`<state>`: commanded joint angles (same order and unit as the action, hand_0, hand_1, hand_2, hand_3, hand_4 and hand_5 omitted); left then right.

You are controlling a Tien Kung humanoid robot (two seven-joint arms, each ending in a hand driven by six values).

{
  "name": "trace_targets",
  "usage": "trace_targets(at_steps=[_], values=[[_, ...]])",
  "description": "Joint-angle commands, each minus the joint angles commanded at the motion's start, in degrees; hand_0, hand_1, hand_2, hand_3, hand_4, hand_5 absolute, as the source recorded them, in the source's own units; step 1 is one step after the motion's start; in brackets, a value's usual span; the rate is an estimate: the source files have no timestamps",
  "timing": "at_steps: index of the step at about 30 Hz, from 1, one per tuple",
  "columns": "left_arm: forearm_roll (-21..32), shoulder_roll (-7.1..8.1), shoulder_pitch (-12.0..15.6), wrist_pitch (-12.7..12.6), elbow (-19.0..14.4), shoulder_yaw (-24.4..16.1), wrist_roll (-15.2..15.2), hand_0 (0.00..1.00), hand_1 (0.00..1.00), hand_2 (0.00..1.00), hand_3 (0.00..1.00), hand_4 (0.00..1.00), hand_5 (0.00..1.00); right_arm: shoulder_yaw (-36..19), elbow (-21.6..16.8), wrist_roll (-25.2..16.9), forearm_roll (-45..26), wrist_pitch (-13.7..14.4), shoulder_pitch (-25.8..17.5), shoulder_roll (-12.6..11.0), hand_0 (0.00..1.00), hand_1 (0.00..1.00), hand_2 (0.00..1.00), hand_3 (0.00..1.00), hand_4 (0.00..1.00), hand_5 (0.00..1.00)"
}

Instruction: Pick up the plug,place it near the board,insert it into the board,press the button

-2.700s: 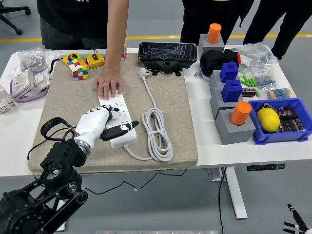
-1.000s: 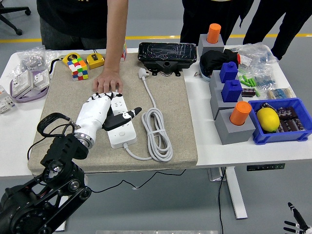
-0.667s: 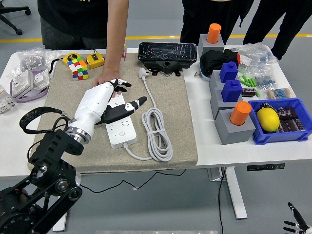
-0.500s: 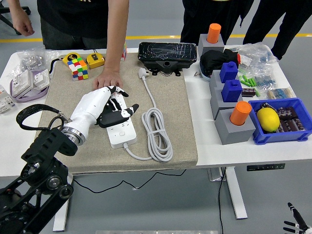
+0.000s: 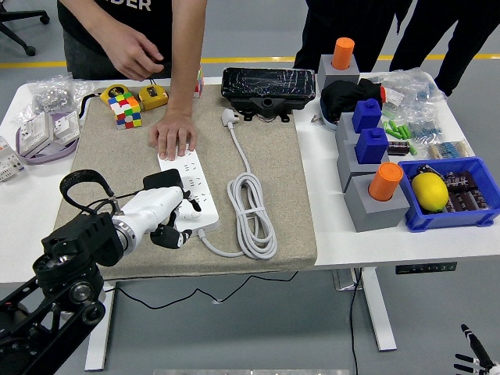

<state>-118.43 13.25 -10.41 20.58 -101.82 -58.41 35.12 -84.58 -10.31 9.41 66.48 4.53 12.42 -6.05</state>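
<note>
The white power strip (image 5: 193, 190) lies on the beige mat (image 5: 117, 168), running away from me. A person's hand (image 5: 173, 137) presses flat on its far end. The white plug (image 5: 229, 117) lies loose on the mat near the far edge. Its cable runs down into a coil (image 5: 251, 209) right of the strip. My left hand (image 5: 172, 225), white with black fingertips, sits at the strip's near left end. Its fingers are curled under and hold nothing. My right hand (image 5: 471, 355) only shows at the bottom right corner, below the table.
A black device (image 5: 268, 84) stands at the mat's far edge. Grey blocks with blue and orange pegs (image 5: 376, 187) and a blue bin (image 5: 451, 195) with a yellow object fill the right side. A colour cube (image 5: 126, 108) and small bags are at the far left.
My left hand has drawn back from over the strip's middle to its near left end and curled its fingers. The person's second hand has come in at the top left.
</note>
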Motion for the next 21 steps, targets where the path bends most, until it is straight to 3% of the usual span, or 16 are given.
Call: trace_targets(at_steps=[2,3,9,20,21], values=[[-1.0,-0.18,-0.1,-0.6,1.0,0.5,0.0,0.175,0.008,0.126,0.749,0.669,0.002,0.1,0.0,0.0,-0.1,0.0,0.0,0.0,0.787,0.714,0.683,0.669,0.998,0.986],[-1.3,-0.25,-0.2,-0.8,1.4,0.6,0.0,0.173,0.008,0.129,0.882,0.675,0.002,0.1,0.0,0.0,-0.1,0.0,0.0,0.0,0.787,0.714,0.683,0.669,0.998,0.994],[-1.8,-0.49,-0.6,-1.0,4.5,0.9,-0.3,0.179,0.007,0.130,0.896,0.666,0.002,0.3,0.0,-0.1,-0.2,0.0,0.0,0.0,0.786,0.714,0.683,0.668,0.998,0.996],[-2.2,-0.74,-0.8,-0.8,6.6,1.0,-0.8,0.179,0.007,0.131,0.881,0.661,0.002,0.0,0.0,-0.1,-0.2,0.1,0.1,-0.1,0.788,0.715,0.682,0.669,0.998,0.998],[-2.1,-0.74,-0.8,-0.7,6.7,1.0,-0.9,0.178,0.006,0.130,0.784,0.646,0.002,0.0,0.0,0.0,-0.1,0.0,0.1,-0.1,0.786,0.715,0.682,0.668,0.998,0.998]])
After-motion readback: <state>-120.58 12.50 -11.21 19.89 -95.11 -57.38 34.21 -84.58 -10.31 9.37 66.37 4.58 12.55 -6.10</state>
